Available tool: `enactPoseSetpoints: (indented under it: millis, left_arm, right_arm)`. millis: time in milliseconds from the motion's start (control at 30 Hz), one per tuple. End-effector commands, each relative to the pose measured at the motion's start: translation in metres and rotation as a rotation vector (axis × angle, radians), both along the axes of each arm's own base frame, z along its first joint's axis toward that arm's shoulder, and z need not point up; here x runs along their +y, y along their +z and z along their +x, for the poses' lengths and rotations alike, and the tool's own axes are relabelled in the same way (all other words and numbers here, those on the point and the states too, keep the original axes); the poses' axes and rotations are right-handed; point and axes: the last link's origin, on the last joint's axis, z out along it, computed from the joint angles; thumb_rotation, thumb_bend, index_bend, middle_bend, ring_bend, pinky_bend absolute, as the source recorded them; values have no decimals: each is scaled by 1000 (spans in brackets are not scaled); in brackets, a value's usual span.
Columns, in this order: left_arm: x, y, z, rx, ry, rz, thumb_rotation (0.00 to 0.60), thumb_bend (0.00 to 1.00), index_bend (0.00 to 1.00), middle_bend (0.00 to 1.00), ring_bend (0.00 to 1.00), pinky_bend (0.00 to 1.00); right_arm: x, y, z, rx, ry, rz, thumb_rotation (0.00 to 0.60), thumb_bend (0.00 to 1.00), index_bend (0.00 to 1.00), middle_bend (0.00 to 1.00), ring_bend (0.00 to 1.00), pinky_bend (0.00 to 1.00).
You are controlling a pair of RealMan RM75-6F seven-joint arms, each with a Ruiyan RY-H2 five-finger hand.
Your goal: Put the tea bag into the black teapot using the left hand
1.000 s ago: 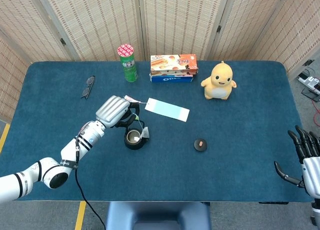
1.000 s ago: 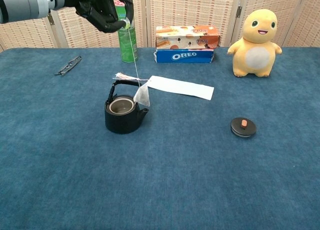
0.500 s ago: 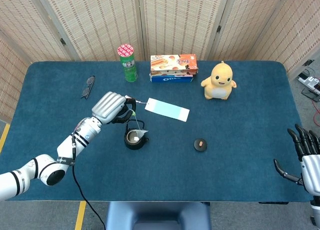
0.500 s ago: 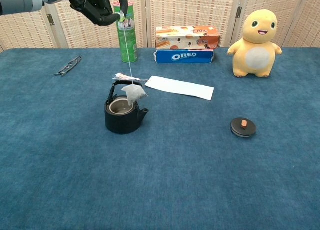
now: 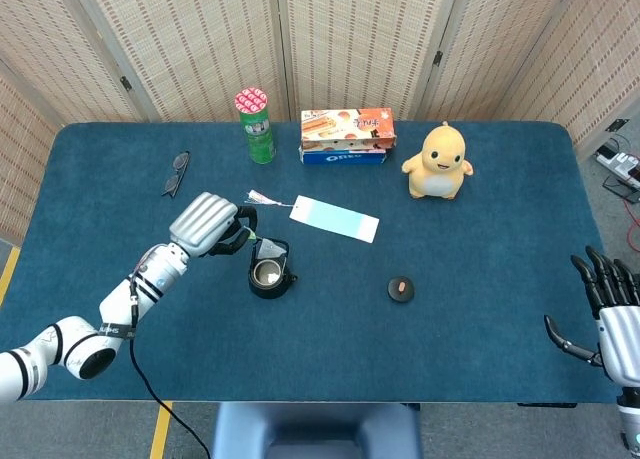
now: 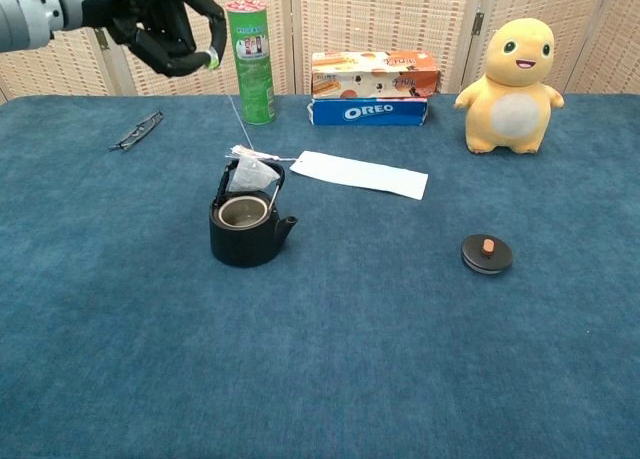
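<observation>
A small black teapot (image 6: 247, 228) (image 5: 269, 275) stands open on the blue table, its handle upright. A pale tea bag (image 6: 249, 173) hangs by a thin string just above the pot's mouth, at the handle; in the head view the tea bag (image 5: 268, 249) shows at the pot's far rim. My left hand (image 6: 165, 31) (image 5: 208, 225) is up and to the left of the pot, pinching the string's green tag between thumb and finger. My right hand (image 5: 606, 314) is at the table's right front corner, holding nothing, fingers apart.
The teapot's lid (image 6: 487, 253) lies to the right. A white paper strip (image 6: 362, 174) lies behind the pot. A green can (image 6: 251, 60), an Oreo box (image 6: 375, 86), a yellow toy (image 6: 511, 74) and glasses (image 6: 137, 131) line the back.
My left hand has moved left and lower. The tea bag swung from the spout side across to above the pot's mouth.
</observation>
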Motion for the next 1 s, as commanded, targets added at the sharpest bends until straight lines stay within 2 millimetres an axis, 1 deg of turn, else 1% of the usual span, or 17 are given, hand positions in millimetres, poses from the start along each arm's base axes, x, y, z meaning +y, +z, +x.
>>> enactPoseSetpoints:
  millis: [33, 133, 367, 667, 767, 867, 1000]
  left_arm:
    - [-11, -3, -10, 10, 2, -16, 600, 597, 591, 1000, 1000, 1000]
    - [-18, -2, -13, 15, -10, -14, 600, 597, 591, 1000, 1000, 1000]
    - [-24, 8, -9, -12, -18, -9, 600, 597, 595, 1000, 1000, 1000]
    - [-40, 12, -17, -15, -14, -1, 600, 597, 595, 1000, 1000, 1000]
    - [-48, 8, -24, -20, -1, -16, 600, 597, 592, 1000, 1000, 1000]
    - [-56, -3, -35, -26, 22, -48, 600, 597, 590, 1000, 1000, 1000]
    - [-56, -12, -39, -23, 28, -69, 600, 597, 592, 1000, 1000, 1000]
  right_arm:
    - [0, 0, 0, 1, 1, -1, 222, 404, 0, 0, 6, 0]
    - [0, -1, 1, 2, 1, 3, 221, 404, 0, 0, 6, 0]
    - [1, -3, 2, 4, 7, 8, 221, 405, 0, 0, 5, 0]
    - [3, -2, 3, 1, 13, 7, 221, 404, 0, 0, 7, 0]
    - [4, -3, 4, 2, 21, 8, 220, 404, 0, 0, 7, 0]
    - [5, -4, 6, 3, 26, 11, 220, 404, 0, 0, 7, 0]
    - [7, -4, 7, 2, 34, 9, 222, 404, 0, 0, 7, 0]
